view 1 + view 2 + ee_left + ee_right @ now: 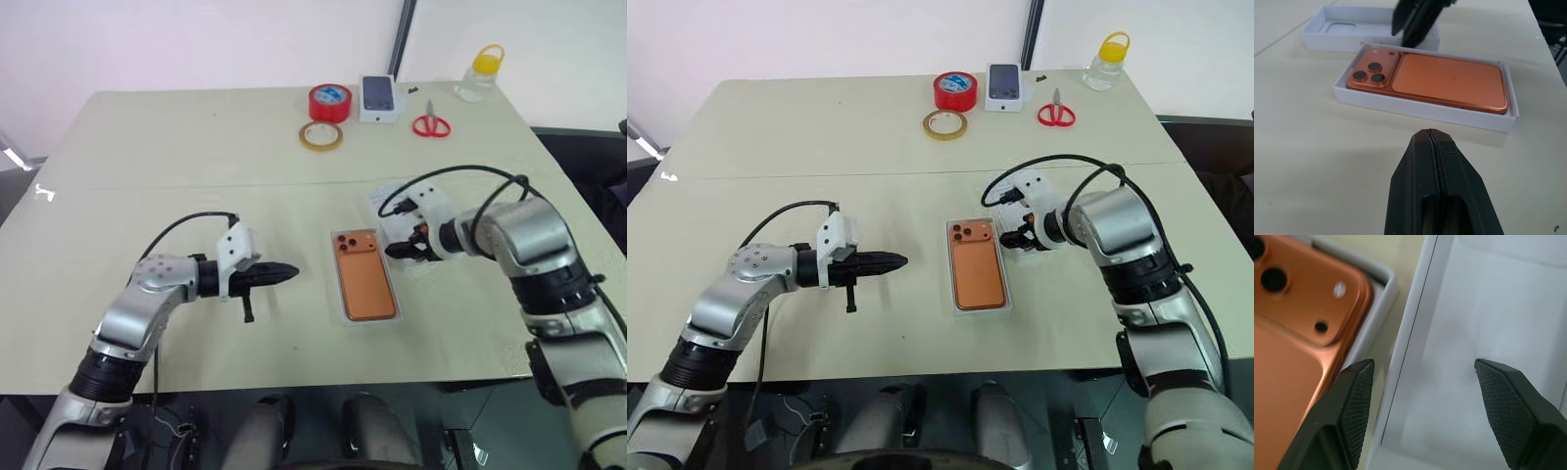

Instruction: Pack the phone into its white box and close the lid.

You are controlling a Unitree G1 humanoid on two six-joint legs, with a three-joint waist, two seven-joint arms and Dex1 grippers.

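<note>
The orange phone [366, 284] lies camera side up inside the white box [1415, 108] at the table's middle. Just right of the box sits the all-white lid [1474, 333], rim up, partly hidden by my right gripper [404, 251]. That gripper is open and points down over the lid's edge nearest the box. One of its fingers [1354, 396] hangs over the gap between lid and box, while the other is over the lid's inside. My left gripper [289, 273] is shut and empty, held level left of the box and pointing at it.
At the table's far side lie a red tape roll [329, 102], a yellowish tape ring [321, 136], a small white box with a phone picture [380, 98], red scissors [430, 125] and a yellow-capped bottle [480, 73]. Bare tabletop [196, 176] lies left of the box.
</note>
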